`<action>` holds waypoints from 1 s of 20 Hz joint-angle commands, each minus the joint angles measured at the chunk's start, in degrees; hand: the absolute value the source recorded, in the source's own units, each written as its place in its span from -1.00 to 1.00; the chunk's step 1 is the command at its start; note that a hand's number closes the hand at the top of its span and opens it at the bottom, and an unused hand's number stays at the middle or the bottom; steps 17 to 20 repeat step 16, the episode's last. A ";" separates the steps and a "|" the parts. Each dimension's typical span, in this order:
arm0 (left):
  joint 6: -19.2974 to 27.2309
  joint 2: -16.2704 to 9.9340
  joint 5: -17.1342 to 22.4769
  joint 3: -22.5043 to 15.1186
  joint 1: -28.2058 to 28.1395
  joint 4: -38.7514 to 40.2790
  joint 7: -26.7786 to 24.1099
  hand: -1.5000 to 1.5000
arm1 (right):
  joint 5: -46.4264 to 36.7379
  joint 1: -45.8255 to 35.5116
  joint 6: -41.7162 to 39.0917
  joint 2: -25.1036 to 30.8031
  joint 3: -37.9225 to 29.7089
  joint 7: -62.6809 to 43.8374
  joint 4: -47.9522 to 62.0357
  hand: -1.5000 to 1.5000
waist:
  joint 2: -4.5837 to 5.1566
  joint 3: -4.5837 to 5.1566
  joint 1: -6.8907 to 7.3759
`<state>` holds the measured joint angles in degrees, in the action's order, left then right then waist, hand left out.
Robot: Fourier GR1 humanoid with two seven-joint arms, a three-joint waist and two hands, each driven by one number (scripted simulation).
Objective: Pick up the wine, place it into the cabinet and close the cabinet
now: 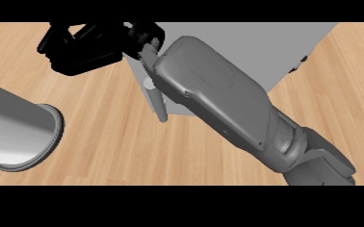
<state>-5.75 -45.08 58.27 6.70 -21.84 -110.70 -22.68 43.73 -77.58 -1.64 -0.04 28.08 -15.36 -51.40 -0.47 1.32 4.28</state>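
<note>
Right arm [235, 110] crosses view from lower right to upper left over wood counter [121, 139]. Right hand [85, 45] black, at top left, fingers curled — cannot tell what, if anything, they hold. Wine not visible. Grey cabinet [284, 48] at top, behind arm; its handle [158, 103] beside arm. Grey cylinder [25, 130] cut off at left edge, left arm out of view.
</note>
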 commanded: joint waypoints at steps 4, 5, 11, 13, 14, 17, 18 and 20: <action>-1.20 -0.33 1.14 1.71 -0.28 -0.16 0.56 -1.00 | -1.00 4.77 -1.61 8.90 -3.94 6.44 7.79 1.00 | 1.70 -1.30 -2.03; -0.87 -0.14 1.53 1.31 0.70 -0.49 0.85 -1.00 | -1.63 4.23 -0.47 7.93 -3.55 7.04 8.62 1.00 | 1.95 -1.26 -2.05; 0.75 0.94 1.54 -1.40 2.03 -3.18 1.83 -1.00 | -0.62 5.26 4.80 9.08 -2.21 8.77 6.64 1.00 | 2.54 -1.41 -4.18; 0.26 0.59 1.88 -1.29 2.79 -2.72 2.14 -1.00 | -0.23 4.79 5.57 8.92 -1.67 9.35 6.15 1.00 | 2.79 -1.35 -4.60; 0.82 0.54 2.28 -1.88 2.78 -3.88 2.95 -1.00 | -0.09 4.79 6.55 8.05 -0.76 8.76 6.41 1.00 | 2.66 -1.40 -4.24; 0.88 1.09 2.58 -2.66 2.99 -3.90 3.13 -1.00 | -0.10 4.84 7.70 8.21 0.05 10.39 5.72 1.00 | 3.09 -1.39 -4.55; 0.88 1.09 2.58 -2.66 2.99 -3.90 3.13 -1.00 | -0.10 4.84 7.70 8.21 0.05 10.39 5.72 1.00 | 3.09 -1.39 -4.55; 0.88 1.09 2.58 -2.66 2.99 -3.90 3.13 -1.00 | -0.10 4.84 7.70 8.21 0.05 10.39 5.72 1.00 | 3.09 -1.39 -4.55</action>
